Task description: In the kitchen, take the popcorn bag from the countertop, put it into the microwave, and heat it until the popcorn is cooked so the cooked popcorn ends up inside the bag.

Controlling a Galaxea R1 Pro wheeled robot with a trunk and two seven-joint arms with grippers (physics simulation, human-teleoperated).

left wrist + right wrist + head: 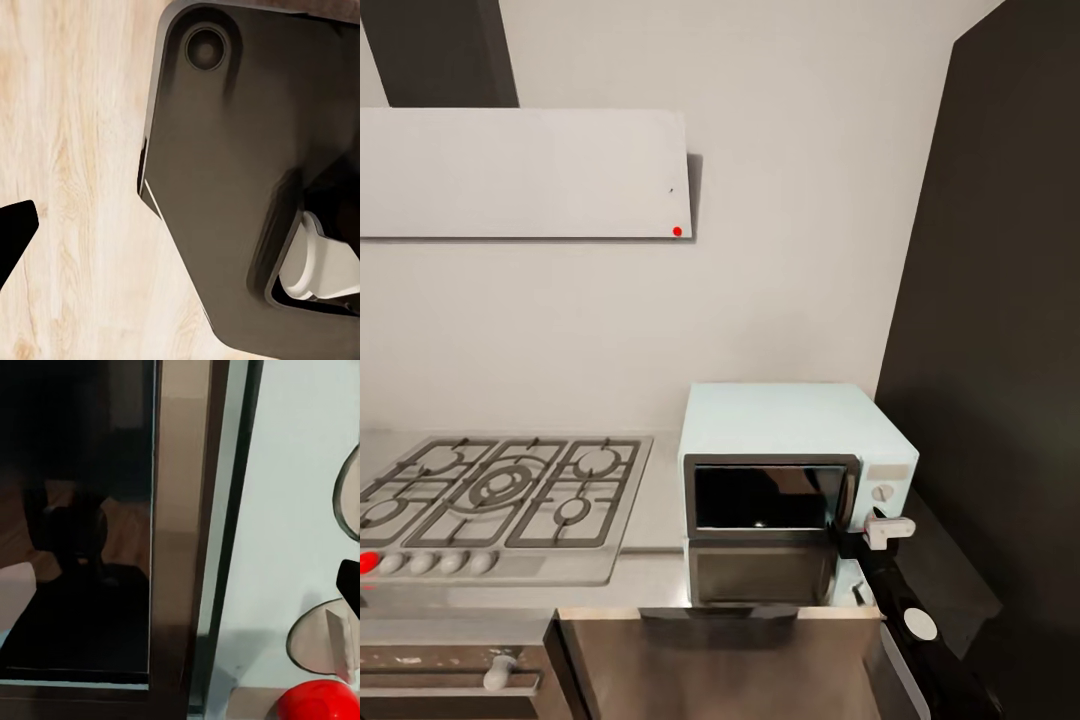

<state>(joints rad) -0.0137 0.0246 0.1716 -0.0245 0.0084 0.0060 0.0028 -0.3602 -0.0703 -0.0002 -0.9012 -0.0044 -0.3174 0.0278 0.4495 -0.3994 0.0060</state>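
Right gripper (882, 530) at the microwave's (790, 430) knob panel beside the dark glass door (765, 497); its opening cannot be told. Microwave stands on the countertop (645, 575), gas hob (500, 495) beside, dark cabinet (1000, 350) close right.

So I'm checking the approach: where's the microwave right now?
In the head view, the microwave sits on the countertop right of the gas hob, beside the dark tall cabinet.

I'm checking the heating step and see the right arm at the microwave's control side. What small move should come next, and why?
Probably ease the right gripper onto the knob and turn it. The gripper sits just below the knobs on the microwave panel, and the right wrist view faces that panel, close beside the dark door.
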